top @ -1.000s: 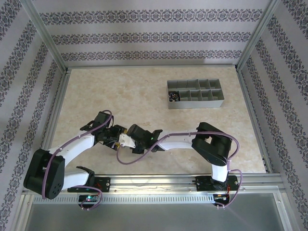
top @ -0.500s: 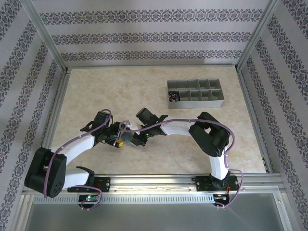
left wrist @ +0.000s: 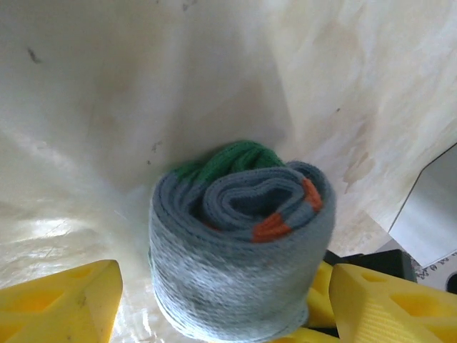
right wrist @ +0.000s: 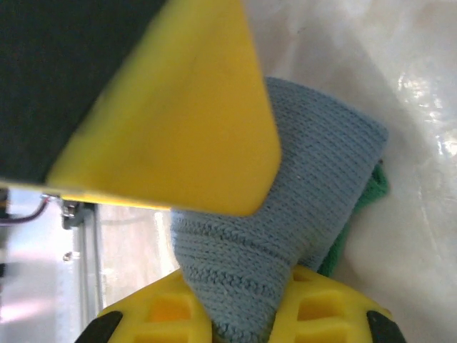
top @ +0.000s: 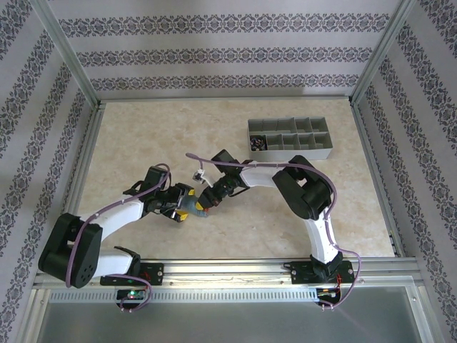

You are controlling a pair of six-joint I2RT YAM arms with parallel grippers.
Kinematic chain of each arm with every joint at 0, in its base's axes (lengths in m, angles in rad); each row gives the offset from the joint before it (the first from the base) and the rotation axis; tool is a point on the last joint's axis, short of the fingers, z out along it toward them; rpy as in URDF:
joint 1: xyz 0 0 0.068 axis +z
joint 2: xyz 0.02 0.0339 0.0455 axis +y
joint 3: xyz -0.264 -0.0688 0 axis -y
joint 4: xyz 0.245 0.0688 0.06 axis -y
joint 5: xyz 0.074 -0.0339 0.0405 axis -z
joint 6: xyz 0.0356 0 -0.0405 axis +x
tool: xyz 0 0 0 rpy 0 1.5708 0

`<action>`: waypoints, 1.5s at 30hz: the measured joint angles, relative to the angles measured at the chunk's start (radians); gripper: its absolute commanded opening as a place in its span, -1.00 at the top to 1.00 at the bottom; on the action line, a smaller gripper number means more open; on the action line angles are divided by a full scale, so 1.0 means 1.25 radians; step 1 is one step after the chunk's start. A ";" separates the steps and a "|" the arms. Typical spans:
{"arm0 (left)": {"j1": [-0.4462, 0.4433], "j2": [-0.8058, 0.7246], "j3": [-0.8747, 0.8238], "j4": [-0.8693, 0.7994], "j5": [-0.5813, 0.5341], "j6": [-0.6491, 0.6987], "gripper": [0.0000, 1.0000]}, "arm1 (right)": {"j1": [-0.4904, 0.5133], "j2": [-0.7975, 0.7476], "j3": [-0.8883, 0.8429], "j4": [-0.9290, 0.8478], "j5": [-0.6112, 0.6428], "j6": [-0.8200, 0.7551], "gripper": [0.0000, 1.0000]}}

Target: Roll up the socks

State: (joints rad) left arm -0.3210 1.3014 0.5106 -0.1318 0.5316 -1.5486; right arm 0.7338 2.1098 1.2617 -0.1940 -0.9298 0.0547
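The grey-blue sock (left wrist: 239, 271) is a tight roll with a green toe and orange cuff showing at its end. It stands on the table between the yellow fingers of my left gripper (left wrist: 223, 277). That gripper is open, with a gap on the left side of the roll. My right gripper (right wrist: 246, 314) is shut on a fold of the same sock (right wrist: 300, 186). From above, the roll (top: 194, 209) lies between the left gripper (top: 180, 205) and the right gripper (top: 209, 198). A dark bundle (top: 257, 145) that looks like the black sock lies in the tray.
The grey compartmented tray (top: 325, 152) stands at the back right of the marble-patterned table. A finger (right wrist: 178, 107) of the left gripper looms close above the right gripper. Metal frame rails run along the table's edges.
The right arm's forearm has swung toward the far side, uncovering the rolled sock between the two grippers. The left arm has stayed almost still.
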 measured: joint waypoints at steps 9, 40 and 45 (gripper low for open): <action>-0.002 0.086 0.018 0.045 0.025 0.003 -0.17 | -0.035 0.045 0.023 -0.035 -0.103 0.090 1.00; -0.014 0.127 0.278 0.150 0.063 -0.125 1.00 | -0.098 -0.562 -0.224 0.055 0.355 0.938 -0.96; -0.014 0.150 0.288 0.147 0.075 -0.150 1.00 | -0.084 -0.488 -0.259 0.186 0.354 1.147 -0.96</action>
State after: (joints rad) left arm -0.3386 1.4883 0.8707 0.0521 0.6254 -1.7363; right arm 0.6289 1.5002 0.9375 0.0387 -0.4870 1.4879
